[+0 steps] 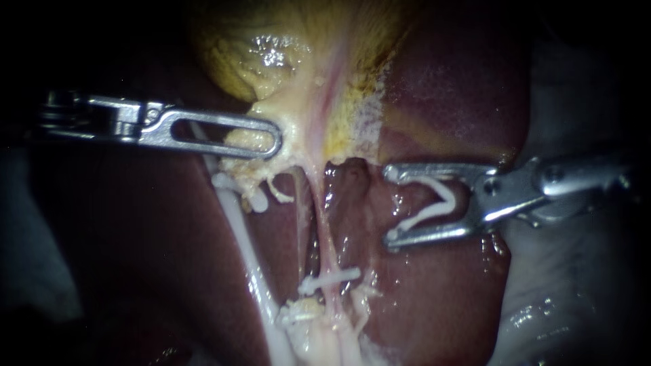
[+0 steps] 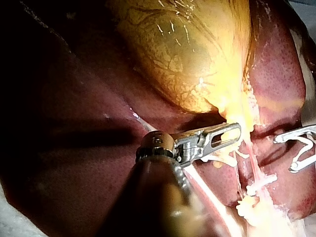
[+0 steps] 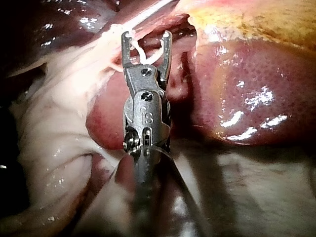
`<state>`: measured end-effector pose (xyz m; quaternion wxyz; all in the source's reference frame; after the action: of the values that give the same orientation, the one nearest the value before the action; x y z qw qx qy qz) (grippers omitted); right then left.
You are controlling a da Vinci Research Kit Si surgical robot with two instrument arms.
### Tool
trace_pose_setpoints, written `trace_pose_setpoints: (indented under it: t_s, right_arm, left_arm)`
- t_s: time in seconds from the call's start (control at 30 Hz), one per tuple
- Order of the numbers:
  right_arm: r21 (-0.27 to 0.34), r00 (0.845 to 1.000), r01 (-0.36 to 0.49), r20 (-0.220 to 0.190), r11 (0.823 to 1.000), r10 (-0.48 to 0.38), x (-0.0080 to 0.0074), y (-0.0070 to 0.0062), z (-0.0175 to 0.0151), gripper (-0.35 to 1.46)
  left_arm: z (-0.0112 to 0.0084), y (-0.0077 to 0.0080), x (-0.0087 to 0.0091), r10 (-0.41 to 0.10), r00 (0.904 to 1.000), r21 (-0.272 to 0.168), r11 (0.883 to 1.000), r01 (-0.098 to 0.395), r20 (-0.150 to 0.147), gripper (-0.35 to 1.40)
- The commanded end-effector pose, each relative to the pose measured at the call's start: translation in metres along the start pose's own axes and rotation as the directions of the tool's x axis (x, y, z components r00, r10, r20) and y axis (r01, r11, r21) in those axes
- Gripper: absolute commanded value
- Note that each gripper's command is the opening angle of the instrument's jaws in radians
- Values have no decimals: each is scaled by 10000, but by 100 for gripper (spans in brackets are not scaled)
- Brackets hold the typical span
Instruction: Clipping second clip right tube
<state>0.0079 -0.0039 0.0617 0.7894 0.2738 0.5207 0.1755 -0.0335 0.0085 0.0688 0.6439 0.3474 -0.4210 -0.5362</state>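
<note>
My right hand holds an open clip in wide jaws, just right of the right tube, not touching. A closed clip sits nearer on this tube. My left hand grips the gallbladder.

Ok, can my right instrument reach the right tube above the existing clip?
Probably yes: the right instrument, holding its clip, faces the right tube with only liver between; the left instrument grips the gallbladder higher up.

Only bare liver lies between the right instrument's loaded clip and the right tube.
</note>
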Motion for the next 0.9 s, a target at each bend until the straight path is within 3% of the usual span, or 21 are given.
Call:
trace_pose_setpoints:
  t_s: [0.03,0.23,0.4,0.73,0.9]
  right_arm:
    - [15,9998,-190,25,9998,190,-4,2,5,48]
    - [210,9941,-1078,144,9939,1075,-24,9,34,48]
    - [548,9858,-1670,298,9844,1655,-31,5,54,47]
    - [1382,9674,-2378,-548,9614,2472,-17,-2,70,43]
    - [1441,9624,-2542,-600,9564,2648,-16,-2,73,35]
  left_arm:
    - [0,0,0,0,10000,-11,10000,0,2,-35]
    - [1,-3,1,-7,10000,-26,10000,7,17,-35]
    - [2,-4,2,-10,10000,-34,10000,10,26,-35]
    - [3,-4,2,-9,10000,-38,10000,9,30,-35]
    - [4,-4,2,-10,10000,-41,10000,11,33,-35]
